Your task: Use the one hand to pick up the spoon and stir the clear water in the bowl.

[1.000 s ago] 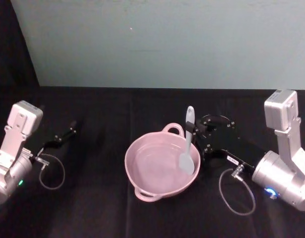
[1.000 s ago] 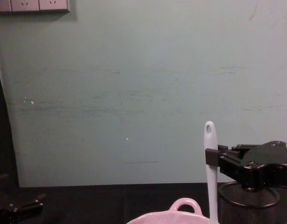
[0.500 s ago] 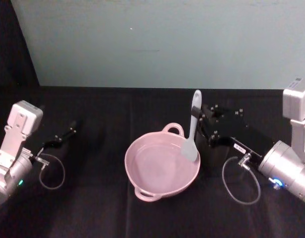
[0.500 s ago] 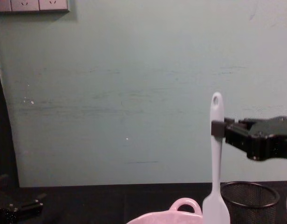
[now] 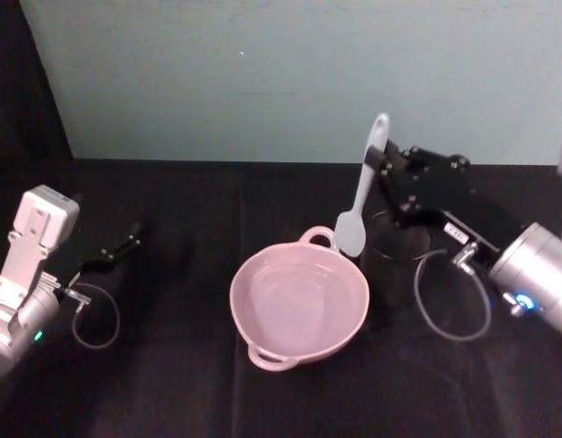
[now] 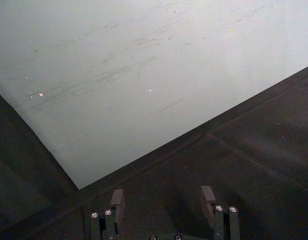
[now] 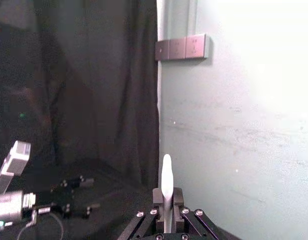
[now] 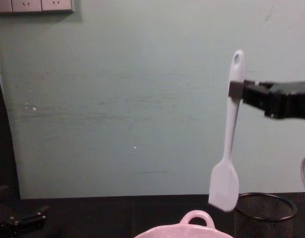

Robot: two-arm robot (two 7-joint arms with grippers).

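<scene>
Right claw pinching spoon near handle end, hanging near-vertical above bowl far rim; left claw spread, parked.

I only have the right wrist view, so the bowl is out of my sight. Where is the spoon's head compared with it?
Observer: The spoon, gripped near its handle end by the right claw, hangs with its head in the air roughly above the far right rim of the bowl, touching nothing.
Operator: Anything close by?
Observer: A black mesh cup stands just right of the bowl, beneath the claw.
Operator: And the left arm?
Observer: The left claw is open, parked far off at the robot's left.
</scene>
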